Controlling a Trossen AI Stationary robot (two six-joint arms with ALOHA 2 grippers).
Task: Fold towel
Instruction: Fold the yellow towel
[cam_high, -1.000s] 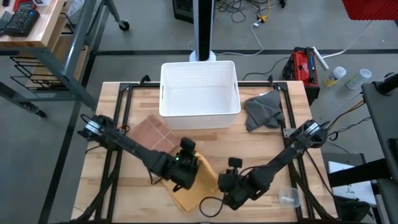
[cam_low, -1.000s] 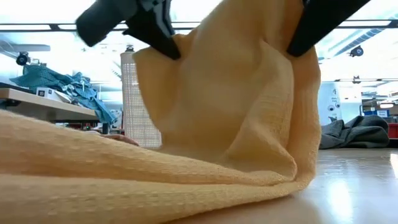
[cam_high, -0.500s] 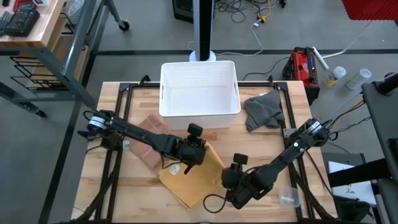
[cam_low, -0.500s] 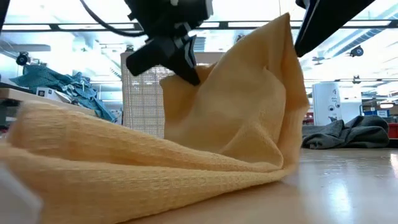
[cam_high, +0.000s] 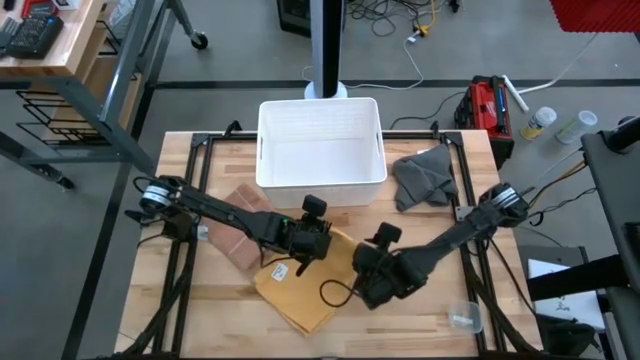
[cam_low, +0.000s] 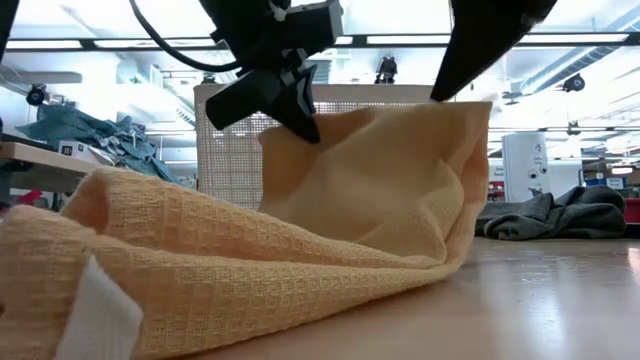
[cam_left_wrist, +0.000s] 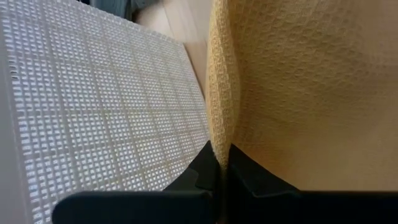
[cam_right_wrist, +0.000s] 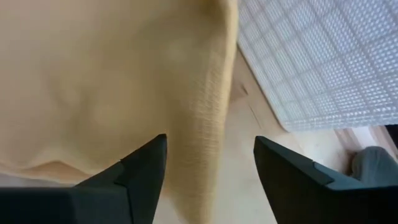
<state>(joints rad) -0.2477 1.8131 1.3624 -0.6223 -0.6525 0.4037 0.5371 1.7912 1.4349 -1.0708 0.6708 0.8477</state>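
Left end effector (cam_left_wrist: 221, 171) clamped on towel (cam_left_wrist: 298, 93)

A white basket (cam_high: 321, 140) sat at the table's far edge, 1 grey cloth (cam_high: 422, 176) right of it, 1 brown cloth (cam_high: 241, 222) near-left.

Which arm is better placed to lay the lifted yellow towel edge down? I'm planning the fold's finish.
Left, probably. The left pincer is shut on the yellow towel edge near the white basket, while the right pincer is open, the cloth hanging loose between its fingers.
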